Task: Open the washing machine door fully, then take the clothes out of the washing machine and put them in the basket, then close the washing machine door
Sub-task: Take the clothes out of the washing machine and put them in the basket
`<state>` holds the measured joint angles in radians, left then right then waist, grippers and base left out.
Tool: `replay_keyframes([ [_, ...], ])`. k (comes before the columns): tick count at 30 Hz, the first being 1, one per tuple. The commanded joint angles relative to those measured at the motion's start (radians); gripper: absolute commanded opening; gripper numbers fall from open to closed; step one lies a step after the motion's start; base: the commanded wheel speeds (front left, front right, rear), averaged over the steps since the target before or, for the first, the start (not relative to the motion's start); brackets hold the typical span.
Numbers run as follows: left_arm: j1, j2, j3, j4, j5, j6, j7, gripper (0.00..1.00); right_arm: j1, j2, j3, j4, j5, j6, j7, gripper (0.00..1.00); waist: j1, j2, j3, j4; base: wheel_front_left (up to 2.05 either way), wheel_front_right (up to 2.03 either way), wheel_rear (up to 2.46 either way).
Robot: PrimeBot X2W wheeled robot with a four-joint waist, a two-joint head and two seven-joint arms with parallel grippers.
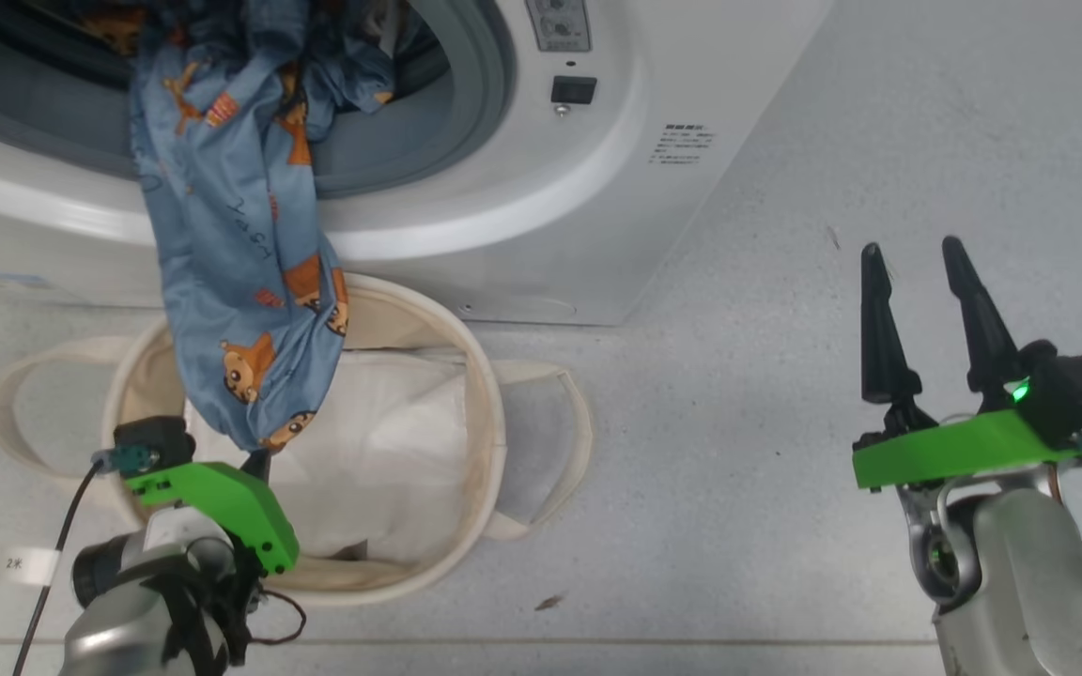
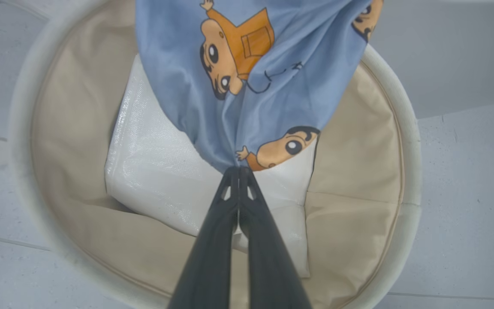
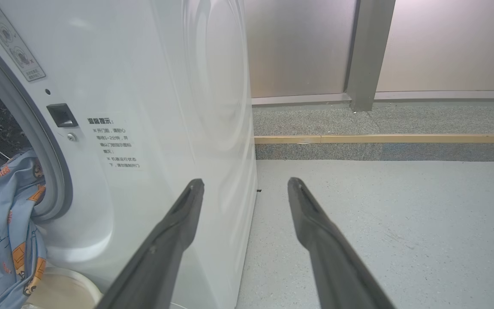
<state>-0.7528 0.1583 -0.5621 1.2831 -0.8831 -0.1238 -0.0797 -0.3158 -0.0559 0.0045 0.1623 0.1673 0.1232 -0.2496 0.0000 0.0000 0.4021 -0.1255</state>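
The left tool is pinched shut on the lower tip of the clothes, a blue cartoon-printed garment that trails out of the drum mouth of the washing machine, over its white front lip and down over the basket (a round cream tub with a white sheet lying inside). The basket stands on the floor just in front of the machine. The right tool hangs well off to the right above bare floor, its two fingers spread wide with nothing between them.
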Motion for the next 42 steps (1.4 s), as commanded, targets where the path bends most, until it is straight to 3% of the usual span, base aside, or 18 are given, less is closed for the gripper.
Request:
replay_keyframes([
  [1,-0.023,0.037,0.028,-0.003,-0.004,-0.004,-0.002,0.00,-0.024,-0.001,0.012,-0.041,-0.008,0.008,-0.012,1.00,0.0000,0.0000,0.019,-0.010,0.00,0.00,0.00],
  [9,-0.023,0.040,0.020,0.005,-0.011,-0.006,-0.004,0.00,-0.021,0.000,0.008,-0.044,-0.016,0.008,-0.012,1.00,0.0000,0.0000,0.019,-0.012,0.00,0.00,0.00],
  [10,-0.021,0.039,0.020,0.005,-0.014,-0.006,-0.003,0.12,-0.021,0.000,0.009,-0.043,-0.016,0.008,-0.012,1.00,0.0000,0.0000,0.014,-0.011,0.00,0.00,0.00],
  [11,-0.018,0.038,0.019,0.006,-0.015,-0.006,-0.005,0.92,-0.022,0.000,0.011,-0.042,-0.017,0.008,-0.012,1.00,0.0000,0.0000,0.009,-0.009,0.00,0.00,0.00],
  [12,-0.013,0.035,0.016,0.006,-0.014,-0.006,-0.014,1.00,-0.022,0.000,0.017,-0.038,-0.017,0.008,-0.012,1.00,0.0000,0.0000,-0.002,-0.006,0.00,0.00,0.00],
  [18,0.013,0.030,-0.002,0.007,-0.003,-0.006,-0.038,1.00,-0.021,-0.002,0.043,-0.015,-0.008,0.008,-0.012,1.00,0.0000,0.0000,-0.052,0.001,0.00,0.00,0.00],
  [29,0.035,0.052,-0.023,-0.044,0.025,-0.007,-0.176,1.00,-0.002,0.000,0.080,0.039,0.025,0.008,-0.012,1.00,0.0000,0.0000,-0.188,0.036,0.00,0.00,0.00],
  [33,0.065,0.081,0.012,-0.137,0.017,-0.007,-0.181,1.00,0.016,0.001,0.092,0.060,0.041,0.008,-0.012,1.00,0.0000,0.0000,-0.246,0.051,0.00,0.00,0.00],
  [42,0.218,0.162,0.199,-0.454,0.142,0.013,-0.182,1.00,0.069,0.003,0.105,0.090,0.067,0.008,-0.012,1.00,0.0000,0.0000,-0.348,0.061,0.00,0.00,0.00],
])
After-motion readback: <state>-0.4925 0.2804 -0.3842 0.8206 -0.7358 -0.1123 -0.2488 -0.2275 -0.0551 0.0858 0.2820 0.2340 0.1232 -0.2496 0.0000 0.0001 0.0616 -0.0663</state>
